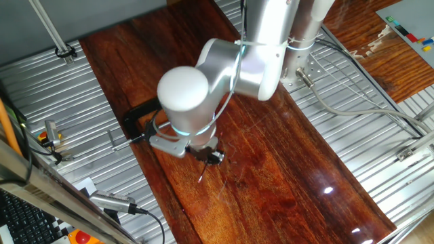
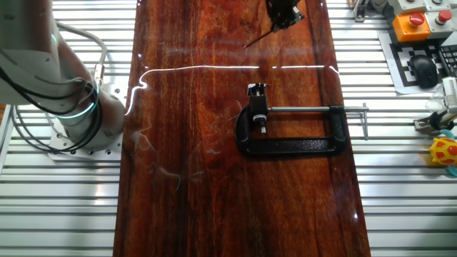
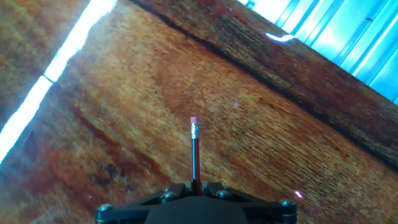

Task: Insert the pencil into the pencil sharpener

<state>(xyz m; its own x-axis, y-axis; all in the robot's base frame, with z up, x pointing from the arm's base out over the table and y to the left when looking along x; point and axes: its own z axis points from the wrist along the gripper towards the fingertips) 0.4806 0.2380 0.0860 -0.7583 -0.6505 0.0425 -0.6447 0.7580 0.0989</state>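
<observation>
My gripper (image 3: 195, 185) is shut on the pencil (image 3: 194, 149), a thin dark red stick that points away from the hand with its pale eraser end (image 3: 193, 121) forward, above the wood. In one fixed view the gripper (image 1: 209, 155) hangs under the arm and the pencil (image 1: 203, 173) slants down from it. In the other fixed view the gripper (image 2: 283, 14) is at the top edge, with the pencil (image 2: 258, 38) slanting down-left. The small white pencil sharpener (image 2: 256, 91) sits in the jaw of the black clamp (image 2: 293, 132), well below the pencil.
The clamp's grey screw rod (image 2: 314, 109) runs right to a crossbar near the wooden board's edge. Ribbed metal tabletop (image 2: 64, 207) lies on both sides of the board. The arm base (image 2: 68, 107) stands left. An orange emergency stop button (image 2: 420, 20) and a yellow toy (image 2: 444, 153) lie right.
</observation>
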